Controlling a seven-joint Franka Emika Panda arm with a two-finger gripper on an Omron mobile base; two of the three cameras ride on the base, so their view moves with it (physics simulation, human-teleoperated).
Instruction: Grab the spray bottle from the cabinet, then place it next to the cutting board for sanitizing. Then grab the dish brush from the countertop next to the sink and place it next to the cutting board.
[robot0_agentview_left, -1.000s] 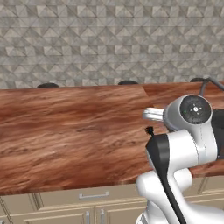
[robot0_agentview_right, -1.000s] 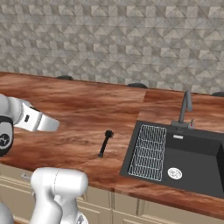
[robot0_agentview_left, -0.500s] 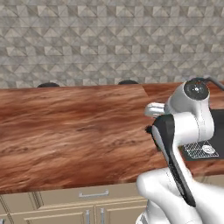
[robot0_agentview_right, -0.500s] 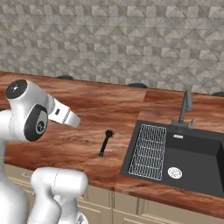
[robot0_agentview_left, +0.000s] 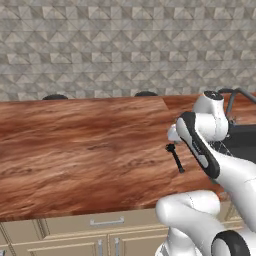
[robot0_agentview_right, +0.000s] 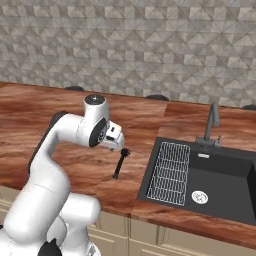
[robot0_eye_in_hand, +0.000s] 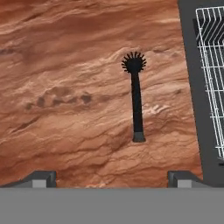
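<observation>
Lying between the open jaws: dish brush (robot0_eye_in_hand: 136, 99).

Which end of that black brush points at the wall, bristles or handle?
The bristly head of the dish brush points toward the tiled wall; the plain handle end faces the countertop's front edge.

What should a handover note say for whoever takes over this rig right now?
Gripper: open, empty, above the dish brush, not touching it.
Dish brush: flat on the countertop, beside the sink, head pointing away from the hand.
Done: arm lined up over the brush.
Left: lower, grip the handle, carry it to the cutting board. Whether the spray bottle has been placed cannot be told here.
</observation>
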